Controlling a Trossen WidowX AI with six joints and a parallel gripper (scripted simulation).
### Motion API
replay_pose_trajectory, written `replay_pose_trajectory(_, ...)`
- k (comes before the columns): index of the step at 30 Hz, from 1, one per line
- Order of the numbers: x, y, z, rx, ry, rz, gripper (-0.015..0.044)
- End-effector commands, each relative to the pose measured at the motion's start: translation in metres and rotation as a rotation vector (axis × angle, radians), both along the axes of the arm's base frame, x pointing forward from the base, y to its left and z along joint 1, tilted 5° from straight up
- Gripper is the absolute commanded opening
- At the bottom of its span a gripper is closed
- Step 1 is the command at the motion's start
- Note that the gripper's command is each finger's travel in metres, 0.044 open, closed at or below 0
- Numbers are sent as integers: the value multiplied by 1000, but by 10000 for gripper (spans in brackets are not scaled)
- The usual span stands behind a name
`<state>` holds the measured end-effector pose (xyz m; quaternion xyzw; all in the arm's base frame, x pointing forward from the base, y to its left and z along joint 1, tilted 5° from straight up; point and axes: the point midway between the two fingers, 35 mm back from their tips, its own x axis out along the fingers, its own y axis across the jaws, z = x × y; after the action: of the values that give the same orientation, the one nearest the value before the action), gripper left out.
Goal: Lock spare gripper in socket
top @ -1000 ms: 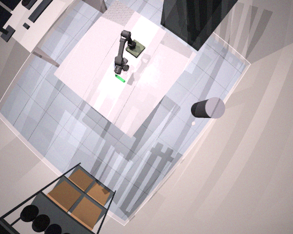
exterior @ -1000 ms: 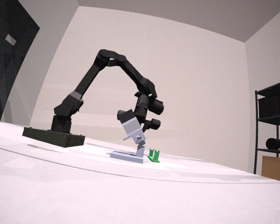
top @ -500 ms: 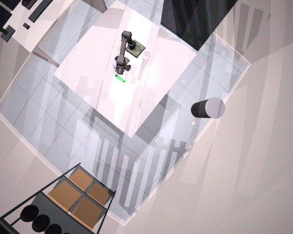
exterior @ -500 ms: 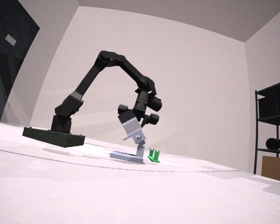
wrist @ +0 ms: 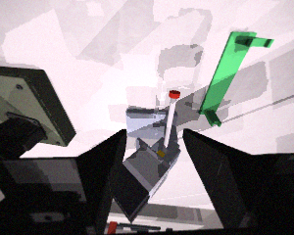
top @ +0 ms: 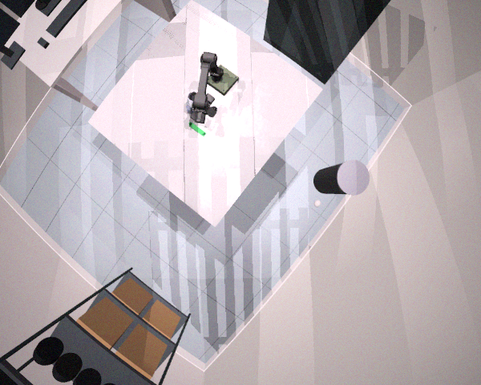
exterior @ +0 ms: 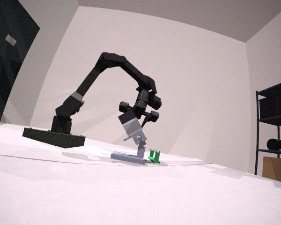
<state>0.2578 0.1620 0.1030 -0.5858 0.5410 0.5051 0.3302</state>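
The pin (wrist: 171, 119), with a red head and pale shaft, stands out of the mount's socket beside a yellow spot; how deep it sits is unclear. The mount's lavender base (exterior: 127, 157) (wrist: 146, 124) rests on the table. A tilted grey block with a dark end (exterior: 130, 123) (wrist: 149, 171), which looks like the spare gripper, sits at the socket; its seating is hidden. My gripper (wrist: 155, 132) is open above the mount, its fingers apart on both sides of the block and pin, with nothing held. Contact with the block cannot be told.
A green cradle (top: 197, 128) (exterior: 154, 158) (wrist: 224, 75) with two notched uprights stands beside the mount, holding nothing. My arm's olive base plate (top: 224, 84) (exterior: 51, 138) (wrist: 34, 105) is on the other side. A small red object (wrist: 113, 227) shows at the wrist view's lower edge.
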Motion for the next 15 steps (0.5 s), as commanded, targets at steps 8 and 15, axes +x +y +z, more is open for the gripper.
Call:
replay_pose_trajectory(8,0,0,-1,0,2,2,440)
replay_pose_trajectory(15,0,0,-1,0,2,2,440)
